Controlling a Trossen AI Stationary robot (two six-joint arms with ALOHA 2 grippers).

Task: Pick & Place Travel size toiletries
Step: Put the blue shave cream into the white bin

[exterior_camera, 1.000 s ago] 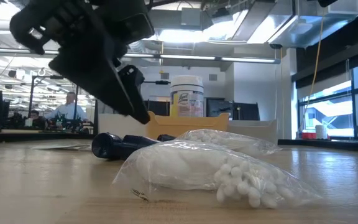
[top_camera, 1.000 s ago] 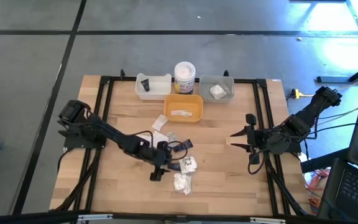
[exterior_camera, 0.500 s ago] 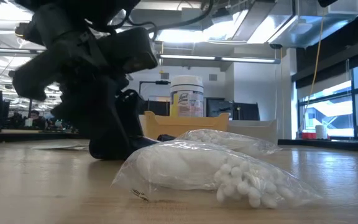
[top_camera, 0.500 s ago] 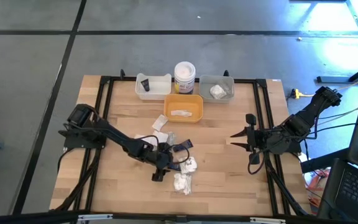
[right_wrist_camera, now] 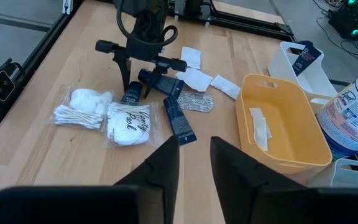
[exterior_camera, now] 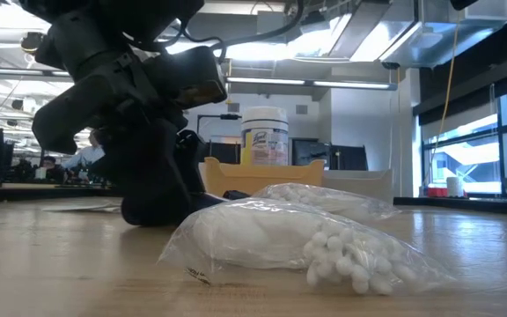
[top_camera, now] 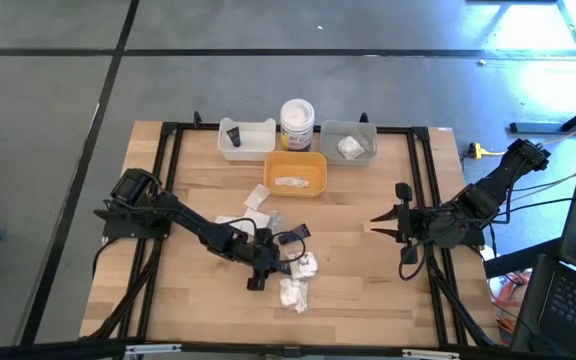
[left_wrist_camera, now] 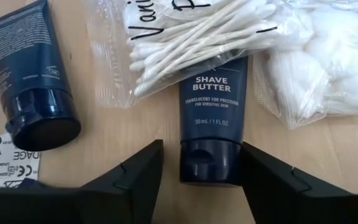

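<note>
Shave butter tube [left_wrist_camera: 212, 118], cap end between the left gripper's [left_wrist_camera: 201, 163] open jaws, fingers not touching it.

We count three trays at 12 o'clock (white tray [top_camera: 247, 150], yellow tray [top_camera: 295, 161], grey tray [top_camera: 368, 131]), one jar [top_camera: 296, 124], four dark tubes [right_wrist_camera: 179, 119] (three loose, one in white), three clear cotton bags [right_wrist_camera: 128, 121] (two loose, one in grey) and five flat sachets [right_wrist_camera: 194, 79] (four loose, one in yellow).

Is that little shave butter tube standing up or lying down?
Lying flat. The shave butter tube rests on the table, cap between the left gripper's open fingers.
</note>
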